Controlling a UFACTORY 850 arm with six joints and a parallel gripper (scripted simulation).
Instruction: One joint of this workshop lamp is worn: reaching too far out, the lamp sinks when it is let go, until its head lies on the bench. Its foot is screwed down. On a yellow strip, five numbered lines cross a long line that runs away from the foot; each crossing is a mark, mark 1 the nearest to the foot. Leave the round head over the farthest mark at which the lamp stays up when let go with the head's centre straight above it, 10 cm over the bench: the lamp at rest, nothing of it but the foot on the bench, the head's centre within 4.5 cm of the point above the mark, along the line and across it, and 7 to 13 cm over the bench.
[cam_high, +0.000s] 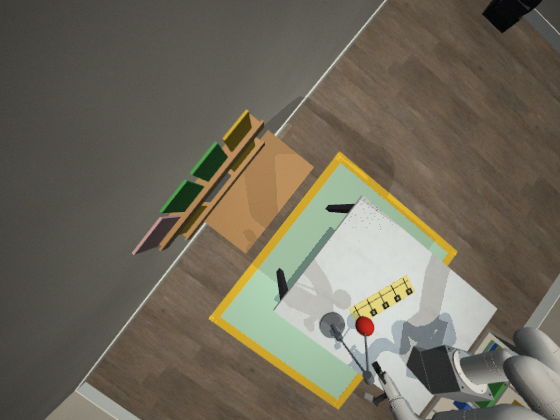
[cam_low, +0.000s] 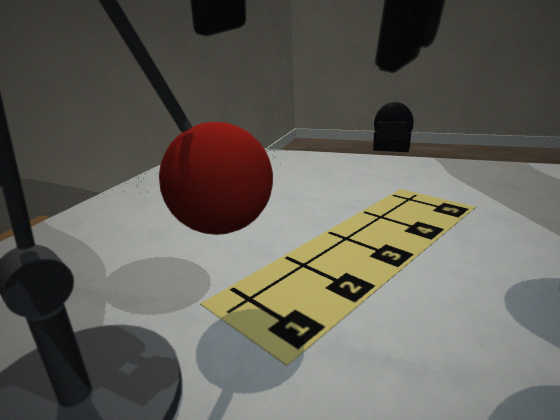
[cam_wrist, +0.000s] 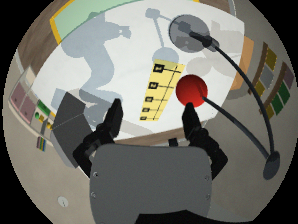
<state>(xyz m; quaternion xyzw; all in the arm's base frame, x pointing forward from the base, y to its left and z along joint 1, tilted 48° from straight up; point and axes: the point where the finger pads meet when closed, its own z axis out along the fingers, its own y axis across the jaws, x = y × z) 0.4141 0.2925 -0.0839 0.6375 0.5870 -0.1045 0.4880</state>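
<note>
The lamp's round red head (cam_high: 365, 326) (cam_low: 216, 178) (cam_wrist: 191, 91) hangs clear of the bench, near the mark 1 end of the strip; its exact height is hard to tell. Its grey foot (cam_high: 327, 320) (cam_low: 135, 370) (cam_wrist: 182, 37) stands on the bench. Two thin rods meet at the elbow joint (cam_high: 368, 376) (cam_wrist: 271, 165), out to the side. The yellow strip (cam_high: 378, 304) (cam_low: 290, 300) (cam_wrist: 162, 78) runs away from the foot, lines 1 to 5 visible. My gripper (cam_low: 305, 49) (cam_wrist: 153, 107) is open and empty, above the bench; in the wrist view one fingertip appears just below the head.
The white bench (cam_high: 375, 240) (cam_low: 350, 170) stands on a green mat (cam_high: 280, 350) with a yellow border. A wooden shelf (cam_high: 225, 215) with coloured panels is at the wall. Trays with coloured items lie beside the arm's base. Shadows of lamp and arm fall on the bench.
</note>
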